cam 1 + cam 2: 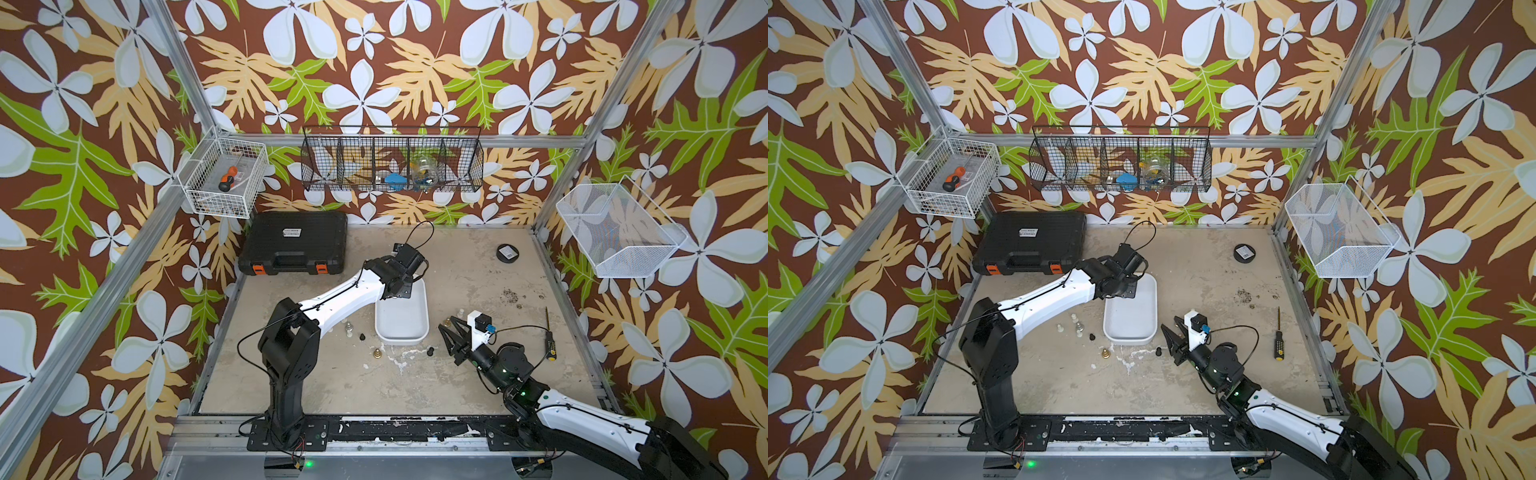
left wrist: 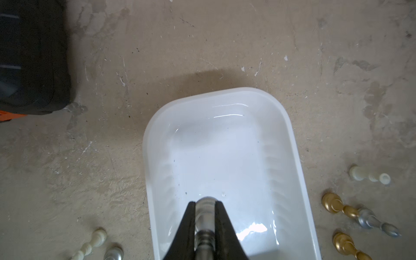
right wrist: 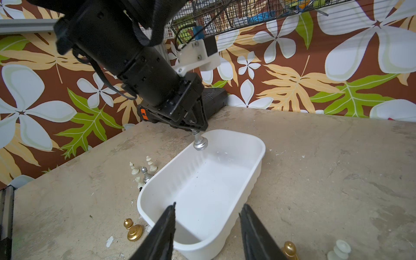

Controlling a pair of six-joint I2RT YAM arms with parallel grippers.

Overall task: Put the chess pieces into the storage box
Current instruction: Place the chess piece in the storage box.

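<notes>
The left gripper [image 3: 198,130] is clamped tight on the head of a glossy metallic silver chess piece [image 3: 200,143]. The piece hangs base-down with its long axis close to vertical. Its round, flanged foot is just above the far end of the smooth white plastic storage box [image 1: 427,316], a shallow tub with rounded corners and faintly ribbed, shiny inner walls.

In both top views the box sits just below the middle of the frame, its long axis running up and down the frame.

The right gripper [image 3: 209,203] holds nothing. Its matte black tapered jaws stand about half apart at the box's near end.

In a top view, upright cream-white pieces [image 1: 1061,328] and a silver pawn [image 1: 1079,330] stand just left of the box. A small black piece [image 1: 1091,336] and a bell-shaped gold pawn [image 1: 1105,354] sit to its lower left. All rest on the mottled, scuffed beige tabletop [image 1: 457,270].
</notes>
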